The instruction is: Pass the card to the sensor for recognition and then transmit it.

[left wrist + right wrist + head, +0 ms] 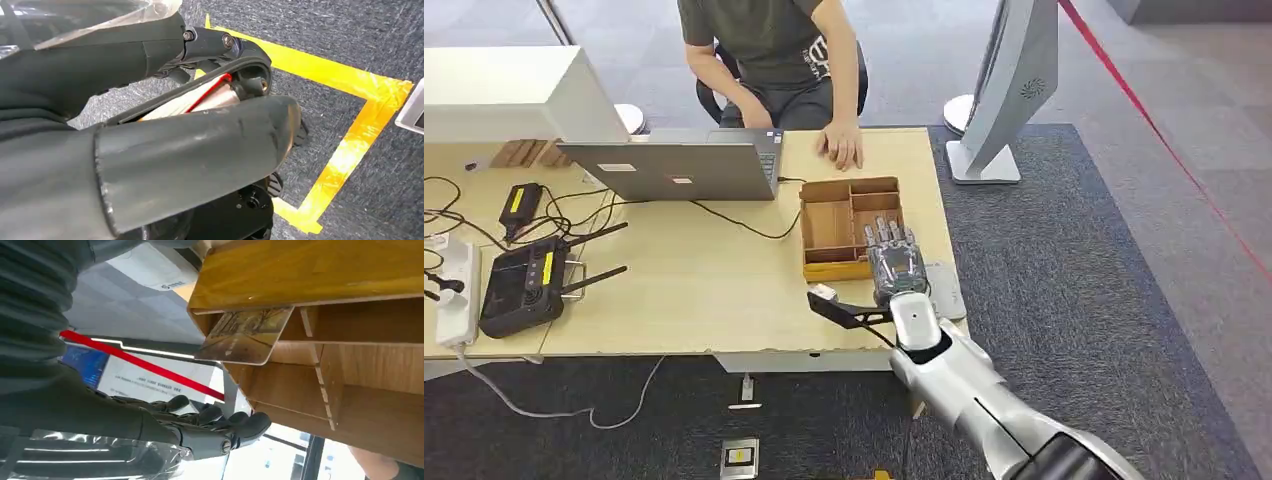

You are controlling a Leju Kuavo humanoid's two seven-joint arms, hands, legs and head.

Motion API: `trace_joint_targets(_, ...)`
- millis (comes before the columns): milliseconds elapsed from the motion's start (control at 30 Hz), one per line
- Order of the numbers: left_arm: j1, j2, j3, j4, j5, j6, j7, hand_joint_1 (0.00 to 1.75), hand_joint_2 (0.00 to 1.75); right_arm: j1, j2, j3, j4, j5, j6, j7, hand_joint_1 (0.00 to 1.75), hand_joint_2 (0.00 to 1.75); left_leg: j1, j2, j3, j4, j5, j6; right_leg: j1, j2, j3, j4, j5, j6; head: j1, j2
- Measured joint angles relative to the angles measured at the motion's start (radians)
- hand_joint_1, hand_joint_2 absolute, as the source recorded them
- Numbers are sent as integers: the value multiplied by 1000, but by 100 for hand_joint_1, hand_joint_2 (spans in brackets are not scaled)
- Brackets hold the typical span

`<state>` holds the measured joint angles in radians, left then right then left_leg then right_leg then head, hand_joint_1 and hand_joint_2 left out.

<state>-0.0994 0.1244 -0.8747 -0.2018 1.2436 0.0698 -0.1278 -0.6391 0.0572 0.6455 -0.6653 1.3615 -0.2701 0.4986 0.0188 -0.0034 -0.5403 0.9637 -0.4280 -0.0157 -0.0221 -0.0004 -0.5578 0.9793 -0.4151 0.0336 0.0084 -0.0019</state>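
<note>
A card point(245, 335) with a brownish picture leans in a compartment of the wooden divider box point(849, 226) on the table. My right hand point(895, 262) reaches over the box's near right corner with its fingers point(210, 422) stretched out and apart, holding nothing; a gap separates them from the card. A flat grey sensor pad point(947, 290) lies on the table's right edge beside my right wrist. My left hand point(200, 125) hangs over the carpet with nothing in it.
A person point(774, 50) sits at the table's far side with a hand point(842, 145) resting near the box. A laptop point(679, 165), cables, a black remote controller and a power strip point(454, 290) fill the left half. Yellow tape point(350, 145) marks the floor.
</note>
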Motion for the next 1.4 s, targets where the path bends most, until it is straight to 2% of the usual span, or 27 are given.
trace_joint_targets(1367, 0, 0, 3, 0, -23, -19, -1, 0, 0, 0, -18, 20, 10, -21, 30, 3, 0, 175, 0, 0, 0, 0, 0, 0, 0, 0, 0, 0, 0, 0, 0, 0)
trace_joint_targets(1400, 0, 0, 3, 0, -24, -21, -1, 0, 0, 0, -18, 21, 10, -19, 35, 4, 175, 175, 0, 0, 0, 0, 0, 0, 0, 0, 0, 0, 0, 0, 0, 0)
